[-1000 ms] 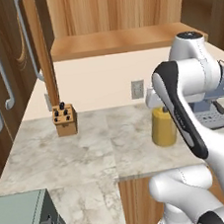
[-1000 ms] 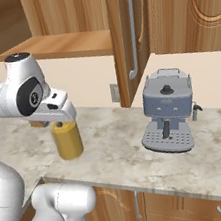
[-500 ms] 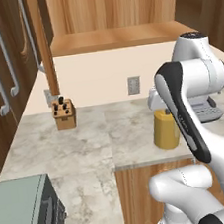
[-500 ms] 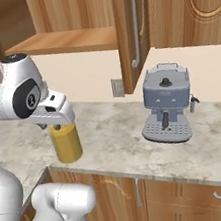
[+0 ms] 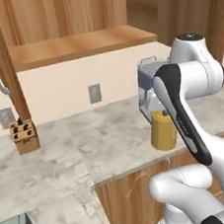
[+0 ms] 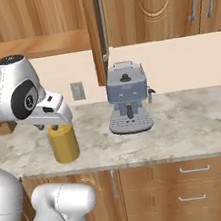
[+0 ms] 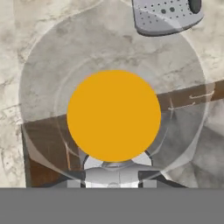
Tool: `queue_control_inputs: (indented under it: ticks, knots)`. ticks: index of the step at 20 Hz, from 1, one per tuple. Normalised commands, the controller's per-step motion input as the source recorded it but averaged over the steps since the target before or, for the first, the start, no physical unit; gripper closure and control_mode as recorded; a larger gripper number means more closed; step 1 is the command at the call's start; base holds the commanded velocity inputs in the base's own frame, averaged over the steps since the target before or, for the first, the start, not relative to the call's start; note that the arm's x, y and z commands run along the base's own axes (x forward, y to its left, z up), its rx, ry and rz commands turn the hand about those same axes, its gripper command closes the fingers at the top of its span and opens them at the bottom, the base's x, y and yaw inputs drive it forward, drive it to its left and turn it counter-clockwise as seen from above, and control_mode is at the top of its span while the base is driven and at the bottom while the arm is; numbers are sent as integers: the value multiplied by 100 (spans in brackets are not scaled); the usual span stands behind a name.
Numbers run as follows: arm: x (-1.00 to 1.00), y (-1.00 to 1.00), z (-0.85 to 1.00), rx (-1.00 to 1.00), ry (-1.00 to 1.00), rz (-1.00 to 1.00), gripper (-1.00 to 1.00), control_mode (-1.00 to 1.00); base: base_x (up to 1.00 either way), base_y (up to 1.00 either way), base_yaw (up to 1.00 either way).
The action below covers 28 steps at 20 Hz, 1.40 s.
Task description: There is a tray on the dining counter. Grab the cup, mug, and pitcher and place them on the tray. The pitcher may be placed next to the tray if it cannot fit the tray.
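Jaws clasping pitcher (image 6: 63, 143) at rim: clear glass cylinder, orange liquid, upright above counter (image 6: 186, 126).

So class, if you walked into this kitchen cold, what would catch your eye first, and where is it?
First, the pitcher of orange liquid, raised just over the marble counter near its front edge, with the white arm's gripper on its top. Next, the grey coffee machine to its right against the wall. Far left by the wall stands a small wooden knife block.
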Motion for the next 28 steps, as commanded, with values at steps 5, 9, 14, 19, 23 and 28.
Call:
queue_control_inputs:
  ticks: [5, 9, 14, 19, 23, 28]
  knots:
    - [0, 0, 0, 0, 0, 0, 100, 100, 0, 0, -78]
    - [0, 0, 0, 0, 0, 0, 100, 100, -1, 0, -83]
    - [0, 0, 0, 0, 0, 0, 100, 100, 0, 0, -83]
    - [0, 0, 0, 0, 0, 0, 100, 100, 0, 0, -82]
    - [0, 0, 0, 0, 0, 0, 100, 100, 15, 0, -81]
    - [0, 0, 0, 0, 0, 0, 100, 100, 40, 0, -84]
